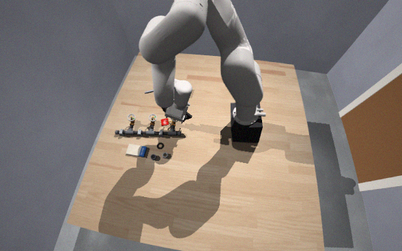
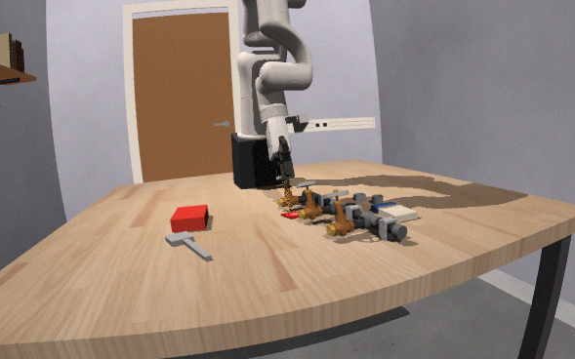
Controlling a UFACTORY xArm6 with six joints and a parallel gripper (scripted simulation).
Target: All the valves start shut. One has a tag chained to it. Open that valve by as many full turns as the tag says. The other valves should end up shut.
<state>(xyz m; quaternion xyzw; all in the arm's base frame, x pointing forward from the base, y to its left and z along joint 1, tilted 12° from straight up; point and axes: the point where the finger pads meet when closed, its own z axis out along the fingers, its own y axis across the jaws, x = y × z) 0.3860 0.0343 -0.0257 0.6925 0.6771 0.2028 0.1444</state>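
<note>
Three brass valves stand in a row on a grey pipe (image 1: 141, 133) (image 2: 384, 225). The left valve (image 1: 131, 118) (image 2: 339, 215) and the middle valve (image 1: 152, 118) (image 2: 309, 201) stand free. A red tag (image 1: 164, 122) (image 2: 290, 214) hangs on a chain from the right valve (image 1: 172, 127) (image 2: 287, 196), the one nearest the robot base. My gripper (image 1: 177, 117) (image 2: 285, 176) points down right over this valve's handwheel with its fingers open. The handwheel itself is hidden by the gripper.
A white and blue block (image 1: 137, 150) (image 2: 397, 211), a black ring (image 1: 160, 148) and two small grey cylinders (image 1: 159, 156) (image 2: 368, 197) lie beside the pipe. A red box (image 2: 189, 218) and a grey T-shaped tool (image 2: 188, 242) lie on the other side. The black robot base (image 1: 246, 131) (image 2: 250, 168) stands close by.
</note>
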